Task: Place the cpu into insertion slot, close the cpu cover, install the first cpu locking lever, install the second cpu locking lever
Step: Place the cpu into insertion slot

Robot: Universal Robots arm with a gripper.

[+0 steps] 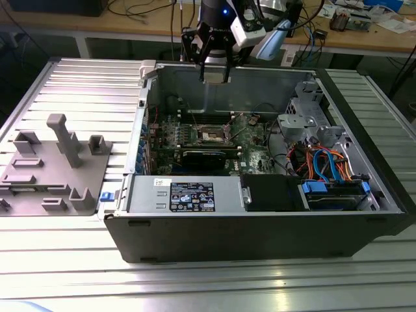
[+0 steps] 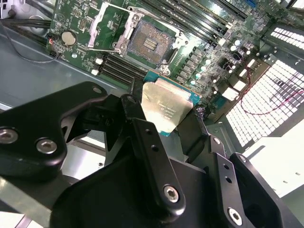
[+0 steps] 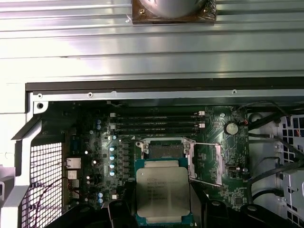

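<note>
pincer (image 1: 214, 68) (image 2: 164, 114) (image 3: 164, 211): one black pincer with two fingers (image 2: 135, 118) is gripping the cpu, one finger on each of two opposite edges (in the exterior view it is hanging over the far wall of the case).
cpu (image 1: 215, 75) (image 2: 166, 107) (image 3: 163, 190): one small flat square chip, silver metal on top with a green rim, is being held in the air between the fingers, apart from the board and not seated in the socket.
insertion slot (image 2: 149, 42) (image 3: 164, 151): one small square socket with a dark centre, gold-grey contacts and a silver metal rim is lying uncovered on the board, its contacts showing in both wrist views.
cpu cover (image 2: 127, 29): one thin silver hinged frame plate with a square window is standing swung open at one side of the socket, with green board showing through the window.
levers (image 3: 207, 144): two thin silver wire rods are lying unlatched beside the opened frame.
motherboard (image 1: 250, 136): one green circuit board is lying flat on the case floor; one round silver coin battery (image 2: 69, 37) (image 3: 231, 127) is sitting near the socket, and one long black card (image 1: 205, 158) is standing just on the near side of the socket in the exterior view.
case (image 1: 260, 240): one dark open metal computer case is lying on its side, holding one grey box with a label (image 1: 185, 194) and a bundle of blue and orange cables (image 1: 325, 162).
tabletop (image 1: 84, 84): one ribbed silver aluminium tabletop is carrying the case; one grey plastic fixture (image 1: 55, 169) is sitting just beside the case, on the exterior view's left.
</note>
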